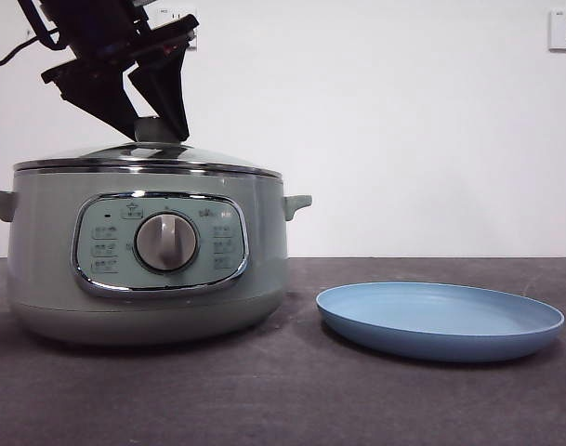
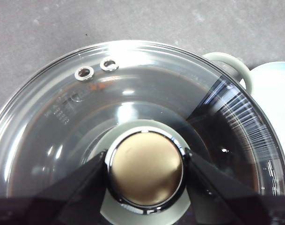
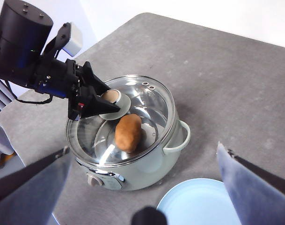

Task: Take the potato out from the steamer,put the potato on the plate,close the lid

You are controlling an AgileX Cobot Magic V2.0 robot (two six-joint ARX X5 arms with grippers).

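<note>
Looking down, only the right wrist view shows the potato point(image 3: 128, 132) under the lid point(image 3: 147, 101).

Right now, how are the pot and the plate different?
The pot is tall, pale green and covered by a glass lid; the plate is flat, light blue and open. The pot holds a potato; the plate holds nothing. The left gripper is at the pot's lid; nothing touches the plate. Both are round.

Steamer point(image 1: 143, 269) at left on the tabletop point(image 1: 292, 400); plate point(image 1: 440, 319) to its right, just beside it and apart. Lid point(image 1: 148, 160) seated on the steamer rim. Potato point(image 3: 128, 132) inside the steamer, under the lid. Left claw point(image 1: 152, 125) above the lid, its jaws either side of the knob point(image 2: 146, 171).
</note>
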